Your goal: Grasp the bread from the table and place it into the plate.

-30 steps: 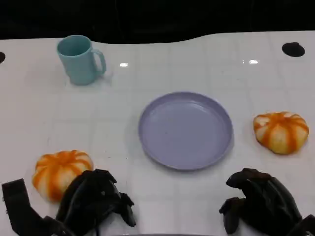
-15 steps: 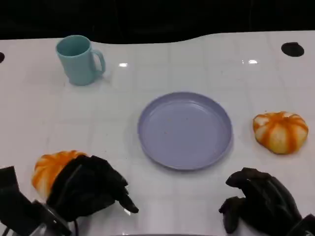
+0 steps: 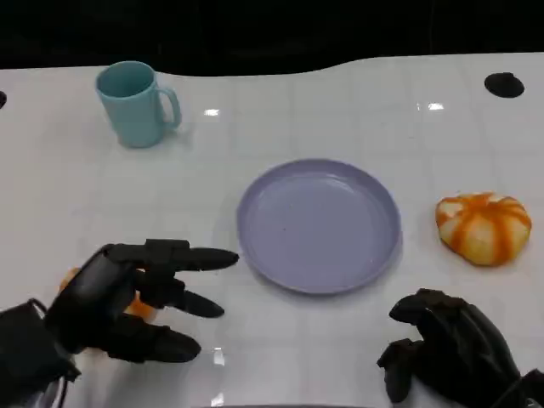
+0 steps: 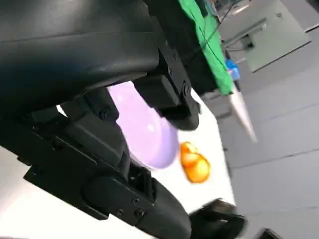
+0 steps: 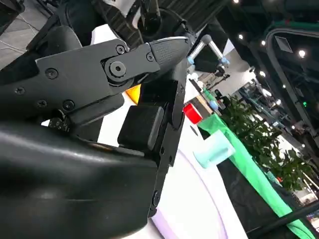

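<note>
My left hand [image 3: 127, 306] is matte black, its fingers built of blocky segments; the right hand [image 3: 446, 353] matches it (glossier up close). Round screw heads stud the black plates just behind the right hand's fingers [image 5: 109, 67].

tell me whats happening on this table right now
A humanoid robot is going for bread to put on the purple plate. Its left hand is above the near-left bread roll with fingers spread, nothing gripped yet. The right hand rests curled near the table's front edge. A second bread roll sits right of the plate, which holds nothing, and a teal mug stands at the far left.
</note>
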